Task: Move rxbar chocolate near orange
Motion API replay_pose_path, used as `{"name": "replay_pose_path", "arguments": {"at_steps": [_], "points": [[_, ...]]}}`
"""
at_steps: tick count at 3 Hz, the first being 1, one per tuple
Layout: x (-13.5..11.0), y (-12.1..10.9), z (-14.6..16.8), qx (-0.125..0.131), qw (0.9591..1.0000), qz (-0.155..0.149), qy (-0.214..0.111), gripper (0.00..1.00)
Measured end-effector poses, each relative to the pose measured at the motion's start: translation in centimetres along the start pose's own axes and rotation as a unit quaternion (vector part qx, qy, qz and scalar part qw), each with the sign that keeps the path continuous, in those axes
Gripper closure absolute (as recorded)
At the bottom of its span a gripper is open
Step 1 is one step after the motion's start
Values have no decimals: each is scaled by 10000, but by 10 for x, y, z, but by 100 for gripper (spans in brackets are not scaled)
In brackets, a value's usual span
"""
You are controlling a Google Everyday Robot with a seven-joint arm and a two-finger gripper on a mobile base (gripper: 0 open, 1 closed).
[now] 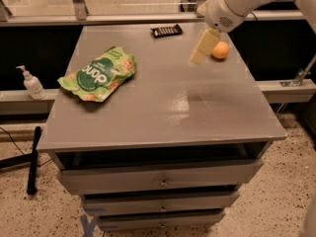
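The rxbar chocolate (166, 31), a small flat black bar, lies at the far edge of the grey table top (163, 112). The orange (220, 50) sits to the right, near the table's right side. My gripper (203, 47) hangs on a white arm coming in from the upper right. Its pale fingers point down and left, just left of the orange and above the table. It is well short of the bar, which lies farther back and to the left. Nothing shows between the fingers.
A large green chip bag (98, 74) lies on the left half of the table. Drawers (160, 179) sit below the top. A white pump bottle (31, 83) stands on a ledge at left, and a black pole (32, 159) leans on the floor.
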State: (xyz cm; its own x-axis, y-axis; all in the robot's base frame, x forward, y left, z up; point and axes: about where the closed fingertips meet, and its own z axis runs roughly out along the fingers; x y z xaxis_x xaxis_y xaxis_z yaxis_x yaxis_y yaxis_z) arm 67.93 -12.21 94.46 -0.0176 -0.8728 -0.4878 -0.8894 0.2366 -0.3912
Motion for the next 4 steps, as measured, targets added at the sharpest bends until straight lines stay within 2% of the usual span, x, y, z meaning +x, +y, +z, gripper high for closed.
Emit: {"name": "replay_pose_path", "arguments": {"at_steps": [1, 2, 3, 4], "points": [[-8, -43, 32, 245, 9982, 410, -353, 0], [-7, -47, 33, 273, 9980, 427, -382, 0], [-3, -48, 36, 274, 9962, 614, -562, 0], [11, -50, 60, 364, 9897, 1033, -924, 0]]}}
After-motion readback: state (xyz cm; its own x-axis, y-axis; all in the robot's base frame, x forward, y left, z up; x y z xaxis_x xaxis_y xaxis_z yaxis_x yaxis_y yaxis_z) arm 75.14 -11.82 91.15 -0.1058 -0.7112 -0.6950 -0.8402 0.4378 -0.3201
